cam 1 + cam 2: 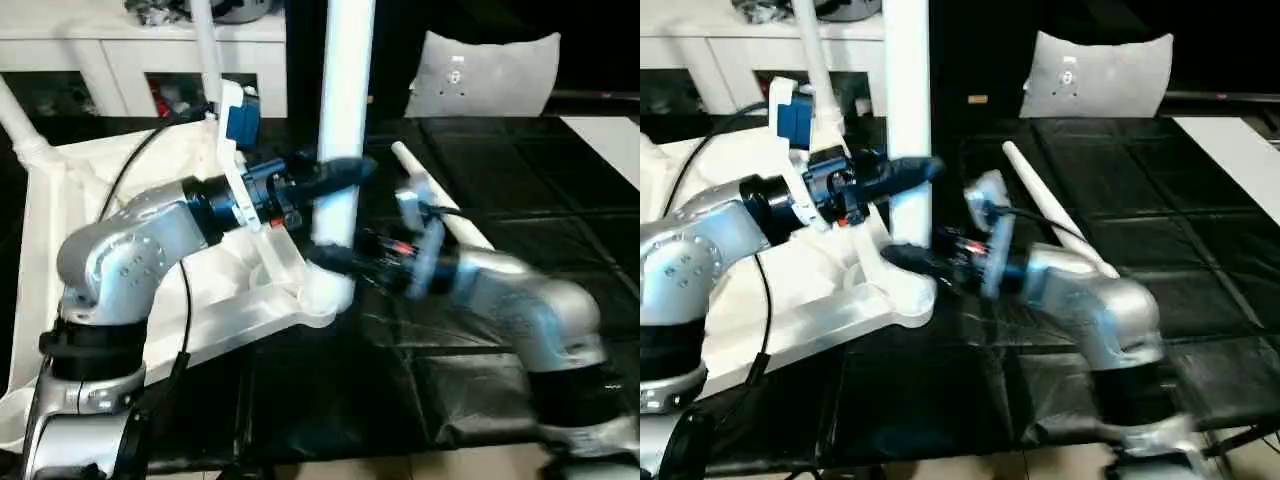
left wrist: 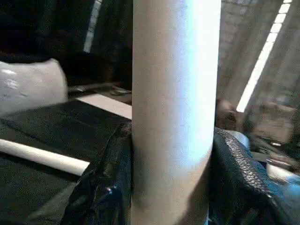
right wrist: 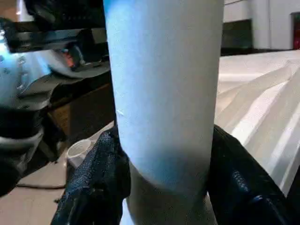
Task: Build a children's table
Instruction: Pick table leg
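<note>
The table top (image 1: 150, 290) is laid upside down on the black-covered table (image 1: 520, 170), ribs up, and an upright leg (image 1: 340, 120) is held in the air near its near corner socket (image 1: 325, 290). The leg is clamped by both grippers: the left gripper (image 1: 340, 172) is closed on it above, and the right gripper (image 1: 335, 258) is closed on it just over the socket. In the wrist views the black fingers (image 2: 234, 178) are seen pressed against both sides of the tube. Two more legs (image 1: 205, 45) are already stood in other corners, and a spare leg (image 1: 440, 205) is left lying on the black-covered table just beside the right arm.

The main risk is judged to be a leg that is not fully seated. If it is pushed off-axis, it may be jammed in the socket, or the light top may be tilted or slid. A smooth tapered tube may also be let slip through the fingers under downward force. The spare leg could be knocked and rolled by the right forearm.
</note>
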{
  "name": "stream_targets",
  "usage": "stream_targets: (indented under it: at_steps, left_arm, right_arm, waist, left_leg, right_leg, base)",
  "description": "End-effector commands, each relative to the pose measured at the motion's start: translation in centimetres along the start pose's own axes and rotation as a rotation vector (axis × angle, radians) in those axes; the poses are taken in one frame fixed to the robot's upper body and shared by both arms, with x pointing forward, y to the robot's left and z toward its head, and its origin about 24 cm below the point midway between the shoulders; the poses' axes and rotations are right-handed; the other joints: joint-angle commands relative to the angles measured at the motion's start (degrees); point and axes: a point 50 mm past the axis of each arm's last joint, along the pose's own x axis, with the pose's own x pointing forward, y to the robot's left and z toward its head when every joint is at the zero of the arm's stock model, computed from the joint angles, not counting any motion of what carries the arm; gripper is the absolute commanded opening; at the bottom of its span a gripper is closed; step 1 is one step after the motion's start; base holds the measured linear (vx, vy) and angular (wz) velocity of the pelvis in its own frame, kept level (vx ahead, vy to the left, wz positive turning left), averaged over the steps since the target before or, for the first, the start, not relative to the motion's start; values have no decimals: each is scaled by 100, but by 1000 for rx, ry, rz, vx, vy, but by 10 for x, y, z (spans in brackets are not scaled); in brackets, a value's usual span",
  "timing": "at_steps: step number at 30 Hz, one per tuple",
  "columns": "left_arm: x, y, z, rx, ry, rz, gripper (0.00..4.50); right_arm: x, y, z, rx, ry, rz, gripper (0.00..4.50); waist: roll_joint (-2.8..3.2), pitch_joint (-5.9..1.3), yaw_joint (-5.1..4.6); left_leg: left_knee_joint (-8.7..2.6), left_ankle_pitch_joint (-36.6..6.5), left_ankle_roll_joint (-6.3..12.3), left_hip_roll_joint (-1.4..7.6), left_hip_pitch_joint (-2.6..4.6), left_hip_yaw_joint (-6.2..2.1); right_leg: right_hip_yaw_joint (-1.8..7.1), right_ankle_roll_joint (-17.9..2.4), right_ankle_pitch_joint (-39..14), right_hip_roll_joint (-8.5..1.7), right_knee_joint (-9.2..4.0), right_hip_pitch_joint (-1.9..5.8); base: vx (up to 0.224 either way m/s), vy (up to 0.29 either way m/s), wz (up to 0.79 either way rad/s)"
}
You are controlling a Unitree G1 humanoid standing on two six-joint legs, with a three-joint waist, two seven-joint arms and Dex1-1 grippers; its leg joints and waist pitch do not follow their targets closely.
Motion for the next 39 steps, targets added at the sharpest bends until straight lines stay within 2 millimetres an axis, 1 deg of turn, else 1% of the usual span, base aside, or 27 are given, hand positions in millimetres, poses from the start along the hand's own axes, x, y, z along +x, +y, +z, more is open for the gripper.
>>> stream_targets:
  at_steps: [1, 3, 4, 5, 7, 8, 9, 10, 12, 14, 17, 19, 25, 26, 28, 29, 31, 32, 33, 34, 35, 36, 37, 38, 39]
  left_arm:
    - [4, -6, -4, 44, 26, 18, 254]
    - [6, -9, -7, 123, 14, 79, 254]
    - [7, -10, -8, 146, 11, 102, 254]
    - [9, -10, -9, 147, -4, 141, 254]
    - [12, -10, -11, 171, -18, 201, 254]
    - [13, -11, -13, 180, -27, 235, 254]
    - [14, -12, -14, 184, -30, 248, 219]
    - [15, -12, -15, 190, -37, 278, 184]
    - [15, -11, -17, 208, -44, 329, 184]
    - [15, -11, -19, 235, -48, 373, 184]
    - [15, -11, -20, 220, -65, 402, 184]
    - [16, -11, -20, 213, -73, 417, 184]
    - [16, -10, -23, 175, -80, 409, 184]
    - [15, -8, -22, 173, -76, 416, 184]
    - [14, -4, -22, 163, -71, 423, 184]
    - [12, -1, -20, 152, -69, 417, 184]
    - [11, 2, -17, 118, -68, 383, 184]
    - [11, 2, -16, 106, -69, 364, 184]
    - [11, 2, -15, 100, -70, 350, 184]
    - [10, 2, -10, 64, -70, 277, 184]
    - [10, 2, -9, 53, -71, 253, 184]
    - [10, 2, -8, 36, -68, 227, 184]
    - [10, 2, -7, 26, -66, 213, 184]
    - [10, -1, -4, 10, -65, 144, 184]
    - [10, -1, -3, -5, -65, 115, 184]
  right_arm:
    - [-3, -12, 10, -55, -18, -135, 194]
    - [2, -14, 8, -78, -17, -171, 193]
    - [4, -14, 7, -83, -19, -186, 193]
    - [6, -15, 7, -89, -22, -197, 193]
    - [9, -15, 7, -96, -32, -216, 193]
    - [10, -16, 8, -103, -38, -229, 193]
    - [11, -16, 8, -108, -41, -236, 193]
    - [11, -17, 8, -109, -45, -244, 193]
    - [13, -18, 8, -117, -48, -260, 193]
    - [14, -18, 8, -123, -51, -266, 193]
    - [16, -18, 8, -130, -54, -270, 193]
    - [17, -18, 8, -137, -54, -272, 193]
    - [17, -18, 8, -148, -50, -276, 193]
    - [17, -19, 8, -160, -41, -283, 193]
    - [16, -20, 9, -170, -38, -298, 193]
    - [14, -20, 11, -158, -53, -286, 228]
    - [11, -20, 14, -146, -69, -267, 263]
    - [10, -20, 15, -142, -72, -259, 265]
    - [9, -20, 15, -140, -73, -253, 265]
    - [3, -18, 18, -118, -64, -193, 265]
    - [1, -16, 19, -110, -59, -172, 271]
    - [-1, -15, 19, -101, -51, -140, 301]
    - [-3, -13, 19, -96, -46, -122, 306]
    - [-9, -9, 21, -81, -29, -63, 310]
    - [-11, -7, 22, -70, -24, -36, 333]
  waist:
    - [42, -390, 0]
    - [41, -389, 1]
    - [45, -384, -5]
    - [34, -383, -4]
    - [43, -377, -7]
    - [30, -380, -15]
    - [19, -378, -13]
    - [23, -382, -14]
    - [37, -383, -17]
    - [15, -382, -22]
    - [27, -384, -19]
    - [37, -383, -22]
    - [30, -379, -24]
    - [40, -381, -23]
    - [36, -385, -24]
    - [39, -387, -21]
    - [45, -386, -24]
    - [22, -380, -31]
    - [24, -381, -24]
    - [32, -386, -14]
    - [36, -392, -2]
    - [25, -394, -1]
    - [26, -394, 0]
    - [24, -405, 17]
    - [-3, -401, 21]
  left_leg:
    - [-399, -668, -227, 366, 163, -137]
    - [-405, -704, -239, 367, 156, -141]
    - [-407, -712, -257, 372, 161, -140]
    - [-407, -750, -266, 364, 162, -134]
    - [-416, -799, -300, 379, 154, -144]
    - [-417, -794, -294, 377, 155, -140]
    - [-416, -795, -290, 374, 149, -142]
    - [-412, -788, -276, 371, 149, -142]
    - [-410, -746, -253, 377, 144, -151]
    - [-398, -734, -226, 363, 137, -143]
    - [-399, -733, -229, 364, 144, -143]
    - [-400, -733, -230, 368, 146, -147]
    - [-403, -786, -229, 363, 147, -146]
    - [-401, -783, -226, 361, 146, -147]
    - [-398, -753, -233, 354, 145, -146]
    - [-396, -752, -235, 353, 153, -143]
    - [-401, -770, -250, 353, 160, -145]
    - [-404, -794, -253, 348, 160, -139]
    - [-399, -793, -251, 336, 160, -138]
    - [-393, -795, -236, 331, 175, -132]
    - [-384, -771, -220, 327, 180, -130]
    - [-387, -678, -185, 334, 160, -135]
    - [-384, -596, -149, 338, 153, -137]
    - [-371, -553, -97, 332, 159, -135]
    - [-365, -495, -38, 324, 145, -126]
  right_leg:
    - [260, -1281, 177, -489, -358, 204]
    - [261, -1254, 125, -496, -365, 213]
    - [267, -1186, 109, -486, -372, 198]
    - [271, -1161, 60, -487, -378, 200]
    - [272, -1144, 34, -496, -384, 202]
    - [272, -1131, 40, -487, -390, 204]
    - [275, -1117, 45, -489, -387, 206]
    - [275, -1096, 44, -490, -383, 210]
    - [276, -1075, 99, -487, -385, 207]
    - [278, -1072, 115, -486, -394, 210]
    - [273, -1070, 125, -473, -389, 200]
    - [272, -1081, 162, -473, -386, 198]
    - [273, -1081, 124, -472, -391, 196]
    - [272, -1080, 128, -471, -389, 196]
    - [271, -1074, 174, -466, -382, 197]
    - [270, -1085, 190, -467, -381, 192]
    - [267, -1095, 174, -462, -375, 187]
    - [269, -1094, 152, -456, -384, 184]
    - [269, -1099, 129, -461, -380, 191]
    - [268, -1098, 97, -455, -387, 190]
    - [267, -1105, 120, -453, -377, 196]
    - [267, -1122, 267, -446, -360, 202]
    - [261, -1156, 403, -452, -349, 206]
    - [259, -1184, 461, -459, -344, 219]
    - [261, -1214, 491, -461, -341, 225]
  base:
    - [0, 0, 0]
    - [0, 0, 0]
    - [0, 0, 0]
    - [0, 0, 0]
    - [0, 0, 0]
    - [0, 0, 0]
    - [0, 0, 0]
    - [0, 0, 0]
    - [0, 0, 0]
    - [0, 0, 0]
    - [0, 0, 0]
    - [0, 0, 0]
    - [0, 0, 0]
    - [0, 0, 0]
    - [0, 0, 0]
    - [0, 0, 0]
    - [0, 0, 0]
    - [0, 0, 0]
    - [0, 0, 0]
    - [0, 0, 0]
    - [0, 0, 0]
    - [0, 0, 0]
    - [0, 0, 0]
    - [0, 0, 0]
    - [0, 0, 0]
